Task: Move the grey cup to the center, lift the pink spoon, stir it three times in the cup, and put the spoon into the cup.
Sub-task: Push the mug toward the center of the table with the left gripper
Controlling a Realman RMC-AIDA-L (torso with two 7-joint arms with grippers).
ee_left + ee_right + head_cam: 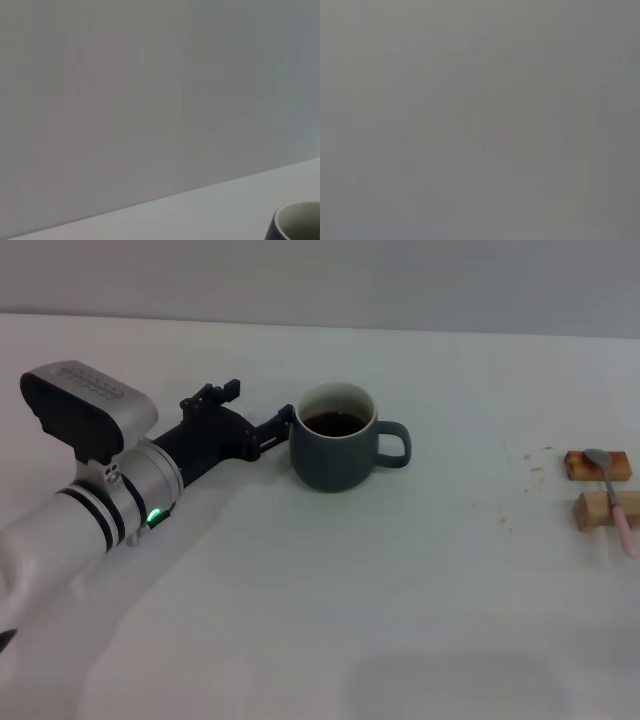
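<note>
The grey cup stands upright on the white table, near the centre, with dark liquid inside and its loop handle pointing to the robot's right. The left gripper is right at the cup's left side; it is open. Well apart at the right edge, the pink spoon lies across 2 wooden blocks, bowl away from the robot, handle toward it.

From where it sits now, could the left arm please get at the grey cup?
Probably yes: the left pincer is already against the grey cup on the side away from its handle, with nothing between them.
</note>
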